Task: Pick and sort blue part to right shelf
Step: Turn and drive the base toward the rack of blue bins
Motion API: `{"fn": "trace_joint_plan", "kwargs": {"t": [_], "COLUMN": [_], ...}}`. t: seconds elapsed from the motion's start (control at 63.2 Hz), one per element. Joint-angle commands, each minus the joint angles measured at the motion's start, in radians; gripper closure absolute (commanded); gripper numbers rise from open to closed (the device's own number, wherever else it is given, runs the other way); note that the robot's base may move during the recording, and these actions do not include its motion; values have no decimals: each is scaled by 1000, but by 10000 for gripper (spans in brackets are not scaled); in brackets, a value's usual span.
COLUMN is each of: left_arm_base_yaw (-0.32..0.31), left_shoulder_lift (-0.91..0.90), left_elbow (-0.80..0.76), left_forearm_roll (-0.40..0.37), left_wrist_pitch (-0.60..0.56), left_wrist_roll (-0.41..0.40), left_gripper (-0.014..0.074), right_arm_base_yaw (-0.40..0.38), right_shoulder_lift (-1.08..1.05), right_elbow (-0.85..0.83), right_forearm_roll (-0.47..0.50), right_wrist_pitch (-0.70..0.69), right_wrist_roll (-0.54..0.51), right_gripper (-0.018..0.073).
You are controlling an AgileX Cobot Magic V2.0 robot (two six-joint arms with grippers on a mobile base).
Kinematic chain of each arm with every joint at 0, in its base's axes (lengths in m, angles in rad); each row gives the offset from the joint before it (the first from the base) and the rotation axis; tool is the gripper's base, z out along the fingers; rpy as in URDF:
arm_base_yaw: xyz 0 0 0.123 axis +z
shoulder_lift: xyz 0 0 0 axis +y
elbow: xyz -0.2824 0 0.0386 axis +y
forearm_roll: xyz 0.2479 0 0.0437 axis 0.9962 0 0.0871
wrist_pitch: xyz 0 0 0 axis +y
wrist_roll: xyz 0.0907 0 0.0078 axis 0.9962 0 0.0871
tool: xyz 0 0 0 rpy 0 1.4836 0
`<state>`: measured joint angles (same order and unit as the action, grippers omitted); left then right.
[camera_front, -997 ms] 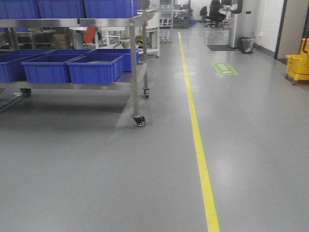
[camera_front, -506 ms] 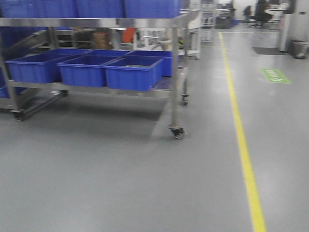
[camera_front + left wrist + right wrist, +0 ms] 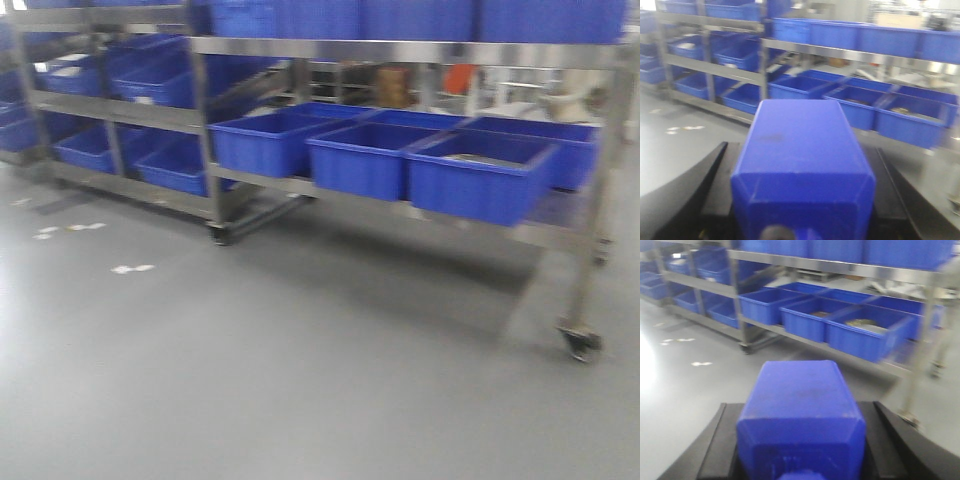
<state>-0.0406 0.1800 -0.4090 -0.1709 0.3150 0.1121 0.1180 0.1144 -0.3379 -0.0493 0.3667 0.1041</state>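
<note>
Grey floor (image 3: 300,380), right shelf (image 3: 400,50); left gripper (image 3: 800,147) tight on blue block (image 3: 802,185), right gripper (image 3: 800,404) on blue part (image 3: 800,430).

Two blue blocks (image 3: 802,165) (image 3: 800,410), two steel racks (image 3: 400,50) (image 3: 100,18), three front-row bins (image 3: 265,145) (image 3: 365,160) (image 3: 475,180)

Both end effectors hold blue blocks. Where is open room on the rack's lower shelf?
The leftmost blue plastic bin of the front three looks empty. A bare shelf strip shows between the rightmost bin and the corner post. The top tier is packed with bins.
</note>
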Motion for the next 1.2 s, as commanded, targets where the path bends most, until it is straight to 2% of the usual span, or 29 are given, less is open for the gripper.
{"fn": "trace_joint_plan", "kwargs": {"t": [0.0, 1.187], "left_arm_base_yaw": [1, 1], "left_shoulder_lift": [14, 14], "left_elbow": [-30, -30], "left_forearm_roll": [-6, -6], "left_wrist_pitch": [-94, -94], "left_wrist_roll": [0, 0], "left_gripper": [316, 316], "right_arm_base_yaw": [-5, -5], "right_shoulder_lift": [11, 11], "right_elbow": [-28, -28], "right_forearm_roll": [-10, -10], "right_wrist_pitch": [-95, -95], "right_wrist_roll": [-5, -5], "right_gripper": [112, 112]}}
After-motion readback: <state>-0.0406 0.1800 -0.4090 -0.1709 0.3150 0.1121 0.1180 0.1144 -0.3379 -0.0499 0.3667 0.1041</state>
